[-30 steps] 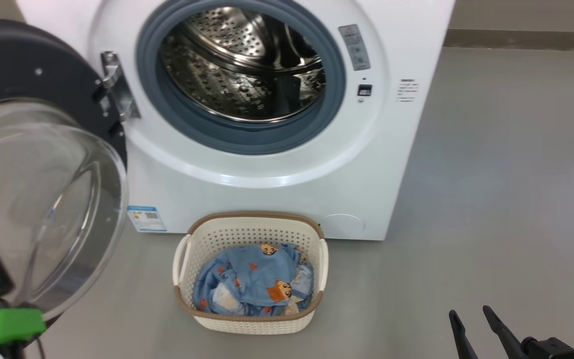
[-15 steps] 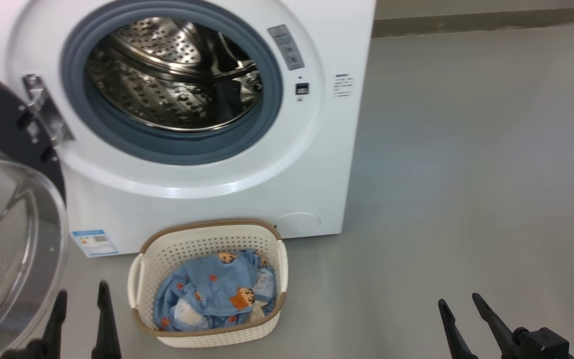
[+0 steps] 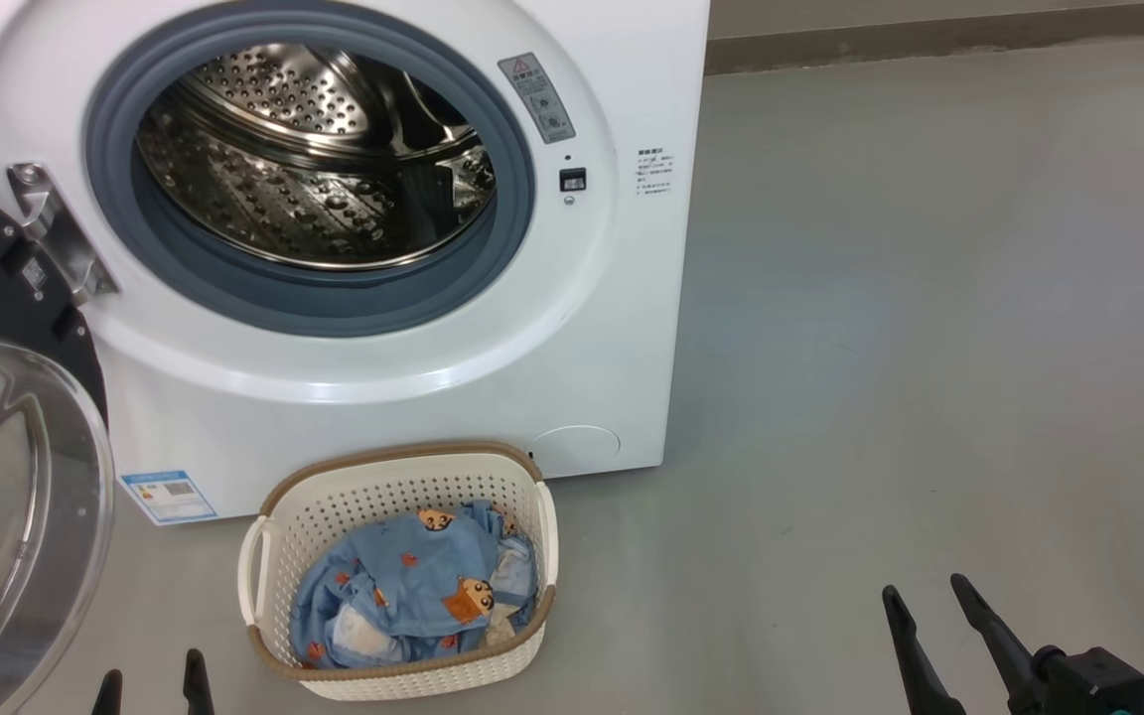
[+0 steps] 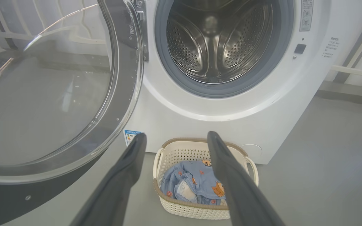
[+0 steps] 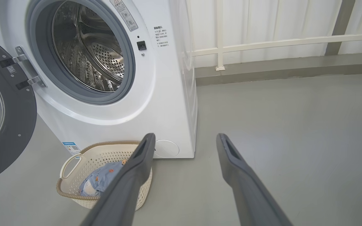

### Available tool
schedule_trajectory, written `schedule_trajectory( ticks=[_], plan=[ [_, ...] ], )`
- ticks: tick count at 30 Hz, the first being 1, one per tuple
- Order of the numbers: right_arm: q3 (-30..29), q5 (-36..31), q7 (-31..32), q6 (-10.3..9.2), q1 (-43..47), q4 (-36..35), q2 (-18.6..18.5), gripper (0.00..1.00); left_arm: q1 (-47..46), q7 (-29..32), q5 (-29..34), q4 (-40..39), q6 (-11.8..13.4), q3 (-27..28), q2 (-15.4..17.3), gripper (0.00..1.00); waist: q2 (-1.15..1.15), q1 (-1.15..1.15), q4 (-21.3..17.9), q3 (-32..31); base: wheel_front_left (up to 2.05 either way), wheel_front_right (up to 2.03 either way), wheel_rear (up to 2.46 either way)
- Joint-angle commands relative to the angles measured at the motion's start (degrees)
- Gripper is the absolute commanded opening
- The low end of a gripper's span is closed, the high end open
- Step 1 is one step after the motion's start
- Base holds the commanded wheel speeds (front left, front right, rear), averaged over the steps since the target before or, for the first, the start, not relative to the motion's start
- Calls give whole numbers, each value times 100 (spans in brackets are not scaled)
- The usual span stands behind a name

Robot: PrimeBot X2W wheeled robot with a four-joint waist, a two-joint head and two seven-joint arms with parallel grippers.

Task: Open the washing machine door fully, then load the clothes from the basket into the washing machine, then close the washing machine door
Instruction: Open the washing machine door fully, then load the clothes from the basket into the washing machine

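Note:
The white washing machine point(image 3: 383, 397) stands with its steel drum point(image 3: 314, 169) exposed. Its round washing machine door point(image 3: 6, 497) hangs swung open on the left, glass bowl bulging toward me. In front of the machine, on the floor, sits the cream basket point(image 3: 393, 680) with the light blue printed clothes point(image 3: 413, 586) inside. Low beside the basket's left is my left gripper point(image 3: 150, 685), open and holding nothing. In the left wrist view, the left gripper point(image 4: 176, 135) points at the basket point(image 4: 196, 213). Far to the right, my right gripper point(image 3: 927, 591) is open and holds nothing, as the right wrist view point(image 5: 185, 136) confirms.
Grey floor point(image 3: 929, 298) stretches out to the right of the machine. A white railing point(image 5: 278, 40) and a low kerb run along the back wall. The open door point(image 4: 58, 94) takes up the space left of the basket.
The head camera has turned, so the whole picture has shifted left. My left arm has left the door, its fingertips now low at the bottom left. The right gripper has barely moved.

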Motion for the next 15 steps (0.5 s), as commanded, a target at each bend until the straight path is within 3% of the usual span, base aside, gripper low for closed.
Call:
schedule_trajectory(
  ticks=[1,15],
  plan=[
    [91,-74,-69,10,-132,-166,-69,100,-145,-67,55,-125,-41,243,7,100,0,0,36,-4,0,0,0],
    [75,-94,-69,10,-121,-166,-79,100,-167,-68,197,-126,-127,414,-117,100,0,0,148,2,0,0,0]
  ],
)
